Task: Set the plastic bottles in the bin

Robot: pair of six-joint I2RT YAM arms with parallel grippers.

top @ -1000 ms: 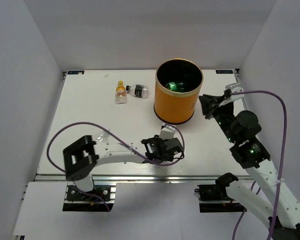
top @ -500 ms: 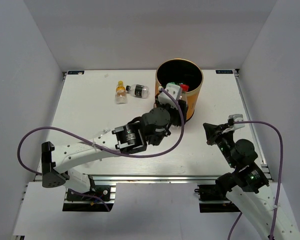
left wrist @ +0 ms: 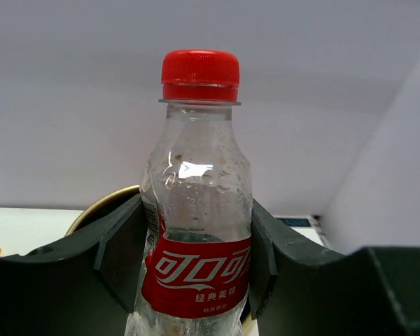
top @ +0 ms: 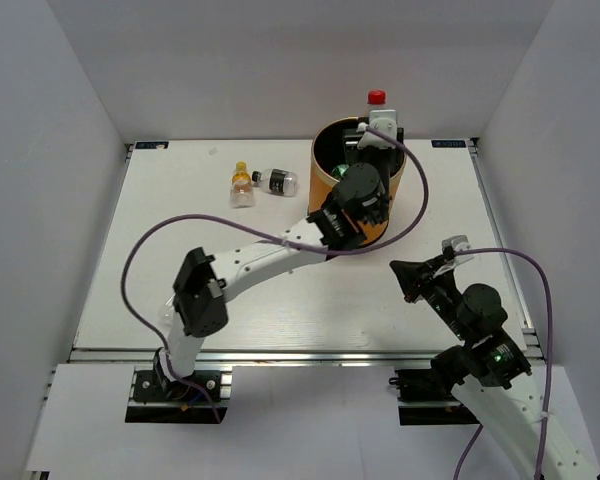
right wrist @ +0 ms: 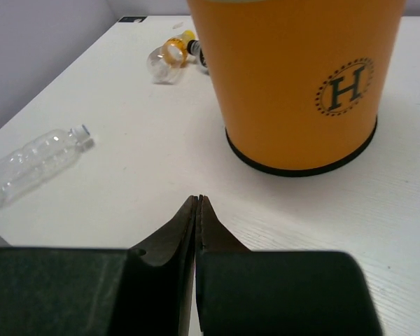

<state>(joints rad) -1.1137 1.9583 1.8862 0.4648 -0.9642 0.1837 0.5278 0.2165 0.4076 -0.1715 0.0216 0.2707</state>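
Note:
My left gripper [top: 376, 128] is shut on a clear plastic bottle [top: 377, 104] with a red cap and red label, held upright above the far rim of the orange bin [top: 324, 188]. In the left wrist view the bottle [left wrist: 197, 175] stands between both fingers and the bin's rim [left wrist: 103, 204] shows behind it. My right gripper [top: 404, 276] is shut and empty, well above the table in front of the bin [right wrist: 294, 84]. An orange-labelled yellow-capped bottle [top: 242, 185] and a dark-labelled bottle [top: 277, 181] lie left of the bin. A clear bottle [right wrist: 33, 165] lies at the near left.
White walls close in the table on the left, back and right. The left arm stretches diagonally from the near left across the table [top: 160, 230] to the bin, with its purple cable looping above it.
My left arm has carried the red-capped bottle from the bin's near side up and over to its far rim. My right arm has shifted a little left and nearer.

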